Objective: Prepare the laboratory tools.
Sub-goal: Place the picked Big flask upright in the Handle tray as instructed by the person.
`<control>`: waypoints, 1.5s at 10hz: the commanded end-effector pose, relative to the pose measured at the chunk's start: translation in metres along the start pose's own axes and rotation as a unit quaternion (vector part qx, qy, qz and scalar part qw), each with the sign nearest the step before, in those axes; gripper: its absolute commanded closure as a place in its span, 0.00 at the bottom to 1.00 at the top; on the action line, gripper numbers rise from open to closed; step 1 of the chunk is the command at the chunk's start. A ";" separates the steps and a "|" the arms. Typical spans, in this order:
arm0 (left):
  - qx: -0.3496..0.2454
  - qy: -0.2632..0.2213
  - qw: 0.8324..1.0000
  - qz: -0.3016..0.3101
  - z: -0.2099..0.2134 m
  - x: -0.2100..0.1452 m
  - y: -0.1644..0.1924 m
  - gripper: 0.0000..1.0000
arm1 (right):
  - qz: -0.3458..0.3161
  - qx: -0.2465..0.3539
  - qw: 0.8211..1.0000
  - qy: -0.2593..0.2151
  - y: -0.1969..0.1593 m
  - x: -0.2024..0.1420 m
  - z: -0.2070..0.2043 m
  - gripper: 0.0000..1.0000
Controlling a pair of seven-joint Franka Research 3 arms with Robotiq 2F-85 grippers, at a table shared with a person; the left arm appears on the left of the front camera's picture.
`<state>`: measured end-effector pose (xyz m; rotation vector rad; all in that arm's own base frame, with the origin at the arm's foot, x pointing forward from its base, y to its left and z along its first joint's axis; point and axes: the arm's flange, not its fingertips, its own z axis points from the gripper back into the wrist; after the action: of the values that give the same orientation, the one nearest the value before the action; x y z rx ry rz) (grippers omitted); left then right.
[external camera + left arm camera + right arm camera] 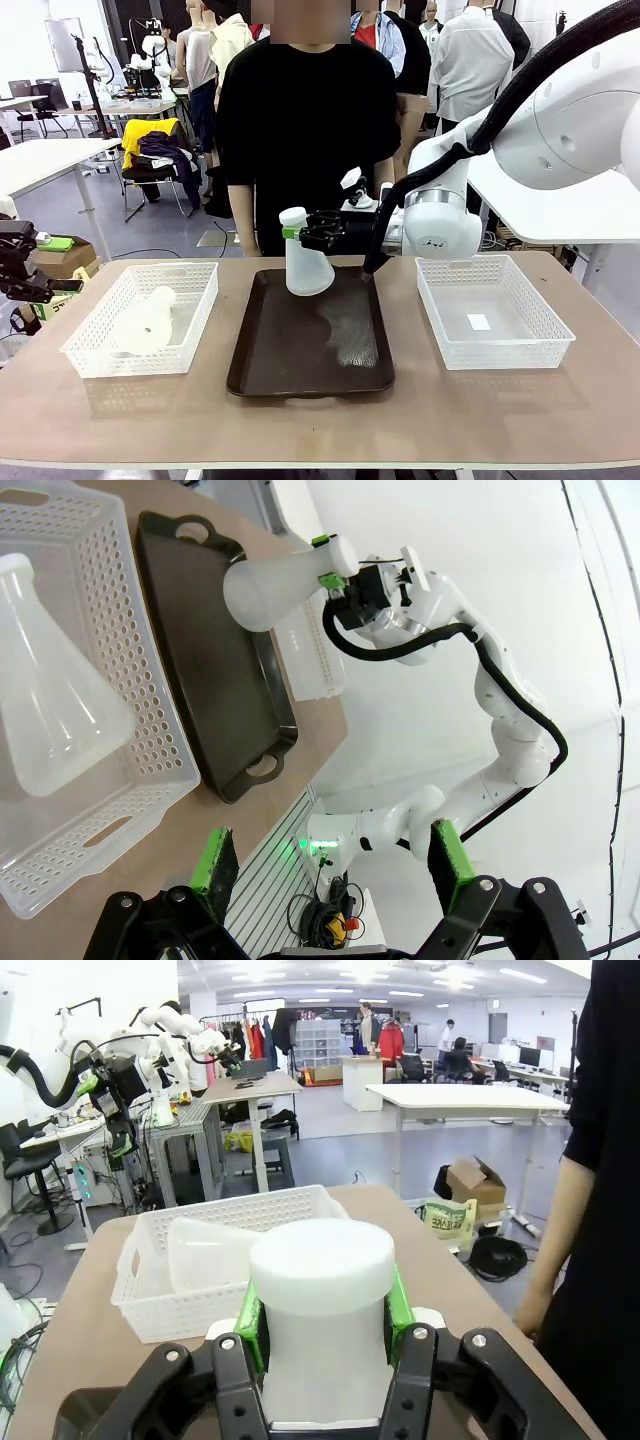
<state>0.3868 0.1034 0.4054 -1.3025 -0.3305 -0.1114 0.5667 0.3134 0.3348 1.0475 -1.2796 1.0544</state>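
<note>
Two whitish conical flasks are in play over the surface. Nearest, just off its left edge, the left end effector hangs with its green-padded fingers spread wide and nothing between them.

Across the middle of the surface three carriers stand in a row. A white mesh left basket is toward the left edge, a dark brown tray is at the centre, and a matching right basket is toward the right edge. The lying flask rests on its side in the left basket, wide base toward the near edge and neck pointing away. A small white slip lies on the floor of the right basket.

Above the tray's far end the upright flask hangs neck up. The right end effector, reaching in from the right, pinches its neck just below the rim between green pads. Its base does not touch the tray.

Beyond the far edge a person in black stands facing the surface, one arm hanging.
</note>
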 end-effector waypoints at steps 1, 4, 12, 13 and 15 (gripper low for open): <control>-0.002 -0.003 1.000 -0.003 0.001 0.000 -0.002 0.00 | -0.002 -0.011 1.000 -0.021 0.005 -0.016 -0.003 1.00; -0.002 -0.003 1.000 -0.003 0.001 0.000 -0.002 0.00 | -0.014 -0.024 0.999 -0.035 0.005 -0.032 -0.003 1.00; -0.002 -0.003 1.000 -0.003 0.001 0.000 -0.002 0.00 | -0.039 -0.018 0.998 -0.043 0.011 -0.045 0.003 0.53; -0.002 -0.003 1.000 -0.003 0.001 0.000 -0.002 0.00 | -0.037 -0.016 0.998 -0.038 0.012 -0.042 0.003 0.36; -0.002 -0.003 1.000 -0.003 0.001 0.000 -0.002 0.00 | -0.033 -0.013 0.999 -0.030 0.012 -0.037 0.005 0.02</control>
<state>0.3868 0.1034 0.4054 -1.3025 -0.3305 -0.1114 0.5628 0.3135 0.2944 1.1153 -1.2886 0.9584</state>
